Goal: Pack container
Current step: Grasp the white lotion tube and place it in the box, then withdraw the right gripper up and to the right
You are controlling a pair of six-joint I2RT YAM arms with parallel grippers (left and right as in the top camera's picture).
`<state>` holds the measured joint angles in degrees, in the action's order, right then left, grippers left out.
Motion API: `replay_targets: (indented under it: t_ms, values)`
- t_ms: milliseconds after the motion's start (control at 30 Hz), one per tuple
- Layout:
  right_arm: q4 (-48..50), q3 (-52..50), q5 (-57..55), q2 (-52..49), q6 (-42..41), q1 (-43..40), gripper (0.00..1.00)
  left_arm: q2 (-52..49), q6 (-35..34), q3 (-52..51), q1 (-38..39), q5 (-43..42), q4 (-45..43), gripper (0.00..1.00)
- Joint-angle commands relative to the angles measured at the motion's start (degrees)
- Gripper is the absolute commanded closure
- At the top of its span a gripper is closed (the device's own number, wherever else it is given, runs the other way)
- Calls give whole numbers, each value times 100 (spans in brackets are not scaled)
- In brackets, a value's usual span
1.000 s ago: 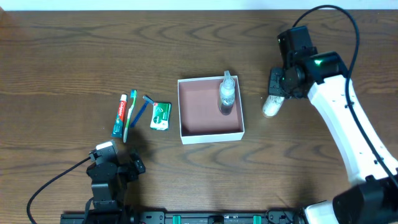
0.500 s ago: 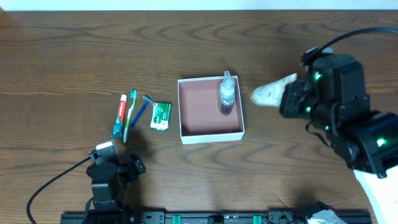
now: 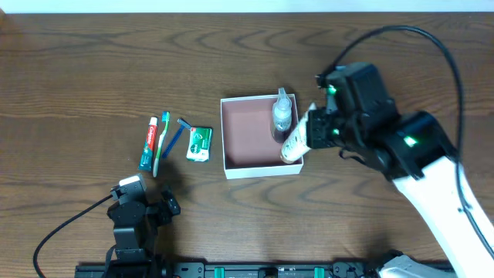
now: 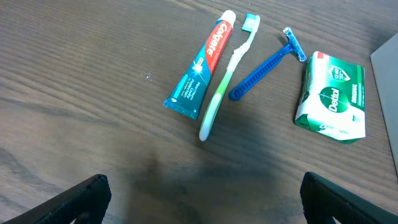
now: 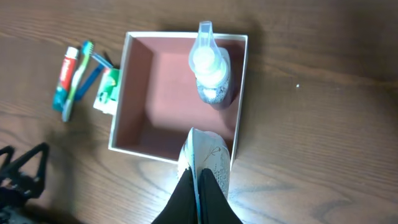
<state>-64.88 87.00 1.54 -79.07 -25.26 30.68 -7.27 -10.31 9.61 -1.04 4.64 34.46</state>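
Swung over the container [image 3: 255, 171], right pincer [image 5: 198, 188] pinches a white tube [image 5: 206, 155].

Overhead, R wrist cam: prob. both above container [image 3: 247, 143]

Container [image 4: 389, 74] mostly beyond the left wrist view's right edge.

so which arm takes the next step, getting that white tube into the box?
Right. The right gripper is shut on the white tube over the container's right wall, beside the clear bottle. The left gripper sits open and empty near the toothpaste.
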Motion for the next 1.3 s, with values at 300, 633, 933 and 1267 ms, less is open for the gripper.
replay_targets:
  t_ms: [300, 633, 933, 1267]
  values:
    - [326, 92, -350, -1279, 219, 76, 99, 39, -7, -70, -24, 4, -7, 2]
    - [684, 96, -345, -1266, 459, 90, 57, 39, -7, -70, -24, 4, -7, 2]
    - [706, 98, -1453, -162, 560, -396, 18, 39, -7, -70, -24, 4, -7, 2]
    - [761, 96, -872, 560, 245, -2798, 1, 39, -7, -70, -24, 4, -7, 2]
